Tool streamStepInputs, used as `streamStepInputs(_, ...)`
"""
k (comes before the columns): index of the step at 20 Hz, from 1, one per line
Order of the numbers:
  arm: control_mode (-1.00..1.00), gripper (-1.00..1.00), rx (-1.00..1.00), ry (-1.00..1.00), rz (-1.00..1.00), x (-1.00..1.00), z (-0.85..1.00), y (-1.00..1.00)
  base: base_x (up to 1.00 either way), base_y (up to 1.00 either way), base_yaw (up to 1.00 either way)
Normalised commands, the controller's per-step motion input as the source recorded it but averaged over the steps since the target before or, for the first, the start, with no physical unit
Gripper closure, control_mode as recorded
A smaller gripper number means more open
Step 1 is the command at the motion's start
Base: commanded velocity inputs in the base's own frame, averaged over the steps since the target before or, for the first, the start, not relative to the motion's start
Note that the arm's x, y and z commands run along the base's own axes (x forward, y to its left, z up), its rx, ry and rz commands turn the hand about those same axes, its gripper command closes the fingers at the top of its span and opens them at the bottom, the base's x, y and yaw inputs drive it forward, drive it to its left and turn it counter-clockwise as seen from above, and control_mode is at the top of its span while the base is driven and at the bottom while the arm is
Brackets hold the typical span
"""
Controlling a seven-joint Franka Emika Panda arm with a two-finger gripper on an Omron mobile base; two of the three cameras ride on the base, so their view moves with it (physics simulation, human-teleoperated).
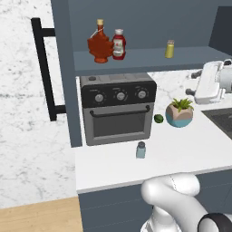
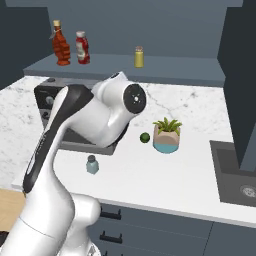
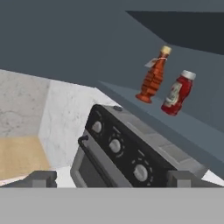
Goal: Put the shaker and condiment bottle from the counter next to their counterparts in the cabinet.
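The shaker [image 1: 141,150], a pale blue-grey translucent cylinder with a darker grey cap, stands upright on the white surface [image 1: 181,149], just in front of the toaster oven [image 1: 118,108] and near the surface's front edge, with bare room to its right. The condiment bottle [image 1: 118,44] (red, white cap and label) stands upright on the cabinet [image 1: 136,27] shelf, touching or just beside the maple-leaf bottle [image 1: 99,43]. The yellow shaker [image 1: 169,49] stands well apart to the right on the same shelf, with free shelf around it. The cabinet door's black bar handle [image 1: 44,68] hangs at far left. A potted plant [image 1: 180,113] and a small green fruit [image 1: 158,118] sit right of the oven, beside the sink [image 2: 235,175]. The gripper [image 3: 112,178] has its jaws spread wide, holding nothing.
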Motion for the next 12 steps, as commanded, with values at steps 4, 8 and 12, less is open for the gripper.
streamStepInputs(4, -1.00, -1.00, 0.00, 0.00, -0.05, -0.73, -0.69, -0.23, 0.00, 0.00, 0.00)
streamStepInputs(8, -1.00, -1.00, 0.00, 0.08, 0.00, -0.26, -0.69, 0.00, 0.00, 0.00, 0.00)
streamStepInputs(12, -1.00, -1.00, -0.01, 0.15, 0.00, -0.02, -0.65, 0.04, 0.00, 0.00, 0.00)
